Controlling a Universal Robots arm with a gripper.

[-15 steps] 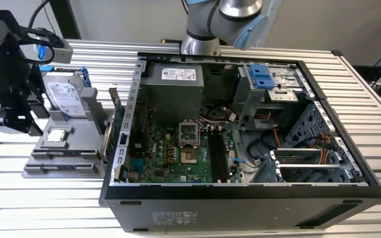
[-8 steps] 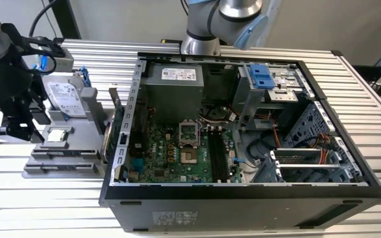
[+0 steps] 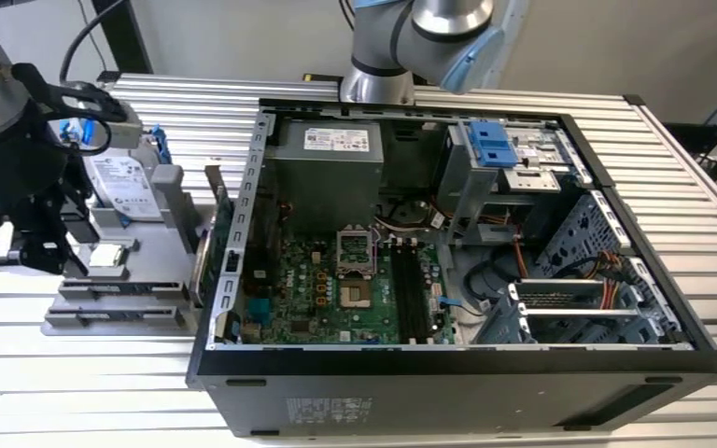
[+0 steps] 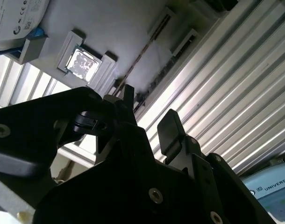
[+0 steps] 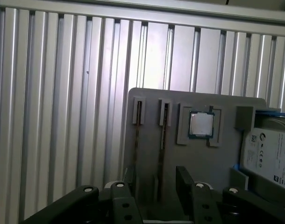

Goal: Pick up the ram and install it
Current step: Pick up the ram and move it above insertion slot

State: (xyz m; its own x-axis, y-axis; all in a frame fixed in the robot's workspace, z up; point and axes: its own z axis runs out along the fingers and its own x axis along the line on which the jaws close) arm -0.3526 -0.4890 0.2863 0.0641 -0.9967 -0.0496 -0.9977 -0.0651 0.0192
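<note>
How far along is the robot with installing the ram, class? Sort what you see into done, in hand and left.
Done: nothing yet; the ram stands on edge in its grey holder. In hand: the open gripper hovers over the ram, fingers apart, gripping nothing. Left: both the pick-up and the install; the black motherboard slots look empty in the exterior view.

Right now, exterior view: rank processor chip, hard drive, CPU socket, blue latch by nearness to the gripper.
1. Processor chip, beside the gripper.
2. Hard drive, same tray.
3. CPU socket, inside the case.
4. Blue latch, case's far corner.
</note>
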